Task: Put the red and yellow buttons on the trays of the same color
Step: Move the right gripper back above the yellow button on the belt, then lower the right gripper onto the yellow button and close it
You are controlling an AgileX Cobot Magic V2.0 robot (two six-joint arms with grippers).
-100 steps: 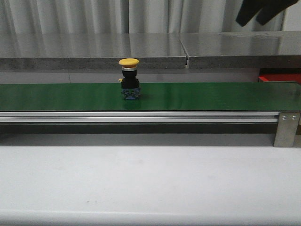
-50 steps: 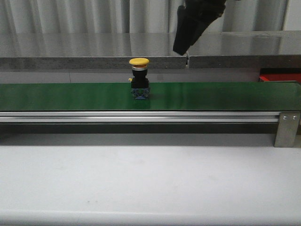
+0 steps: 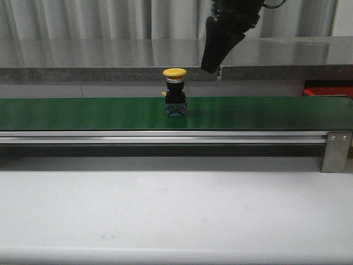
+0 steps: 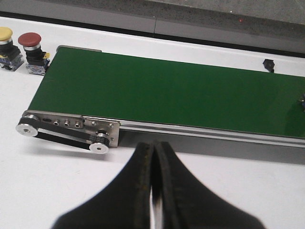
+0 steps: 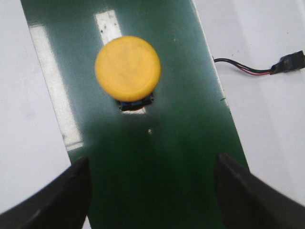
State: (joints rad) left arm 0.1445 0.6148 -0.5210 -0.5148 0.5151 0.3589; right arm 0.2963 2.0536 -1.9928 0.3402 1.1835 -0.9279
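Observation:
A yellow button (image 3: 175, 91) on a black and blue base stands upright on the green conveyor belt (image 3: 83, 113). My right gripper (image 3: 210, 67) hangs above the belt, just right of the button and higher than its cap. In the right wrist view the yellow cap (image 5: 127, 67) lies ahead of the right gripper (image 5: 151, 160), whose jaws are wide open and empty. My left gripper (image 4: 155, 145) is shut and empty over the white table beside the belt. A second yellow button (image 4: 5, 40) and a red button (image 4: 31, 45) stand past the belt's end.
A red tray's edge (image 3: 328, 88) shows behind the belt at the far right. The belt's metal rail ends in a bracket (image 3: 336, 150). A loose cable with a connector (image 5: 267, 69) lies on the white table beside the belt. No yellow tray is in view.
The yellow button has ridden the belt to the right. My right gripper came down from the upper right corner to just above and right of the button.

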